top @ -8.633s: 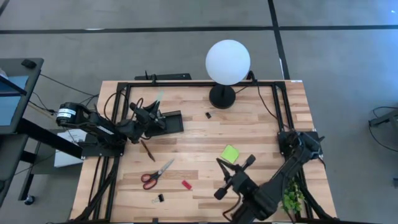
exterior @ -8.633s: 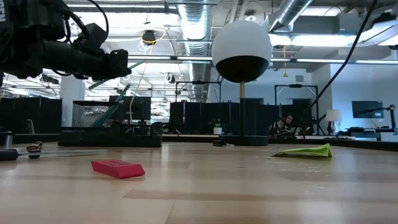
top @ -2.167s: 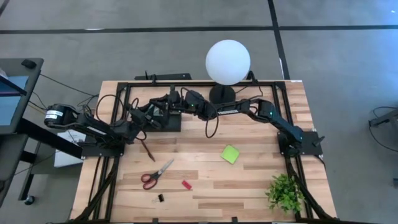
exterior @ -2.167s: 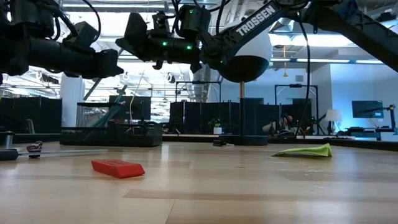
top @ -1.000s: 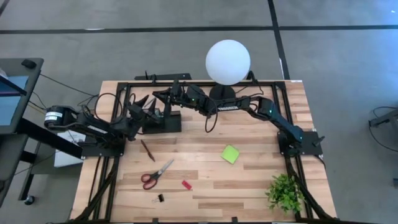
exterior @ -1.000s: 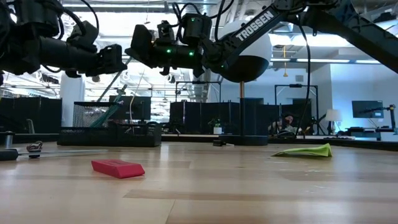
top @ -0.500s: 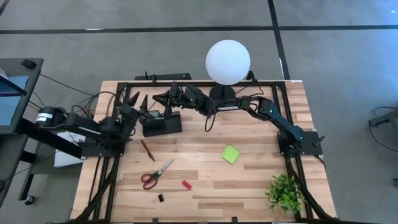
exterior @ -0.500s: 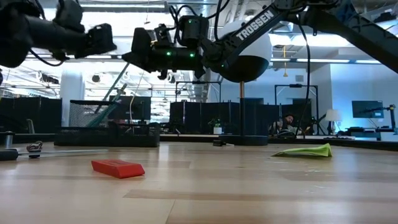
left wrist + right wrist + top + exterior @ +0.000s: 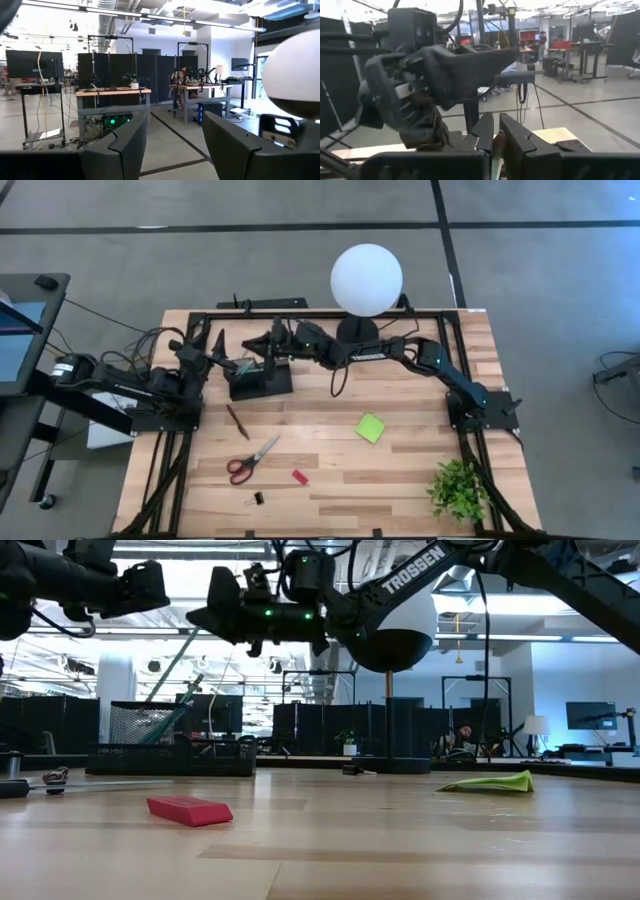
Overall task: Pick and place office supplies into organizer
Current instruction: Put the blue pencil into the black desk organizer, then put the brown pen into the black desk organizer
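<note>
Nearest the table's front edge are lying a black clip (image 9: 258,498), a red piece (image 9: 300,477) and red-handled scissors (image 9: 250,459), with a lime-green sticky-note pad (image 9: 370,427) and a brown pen (image 9: 237,421) resting farther back. Beyond them the black organizer (image 9: 262,378) is sitting at the left rear. The right gripper (image 9: 272,342), fingers pressed together, is hovering over it, while the left gripper (image 9: 203,340), fingers spread and empty, is hanging just beside it, above the table's left rear edge.

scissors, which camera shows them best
The high view: the scissors lie whole on the wood, red handles and blades clear. The low view shows only a sliver at the table's left edge. Neither wrist view shows them.
</note>
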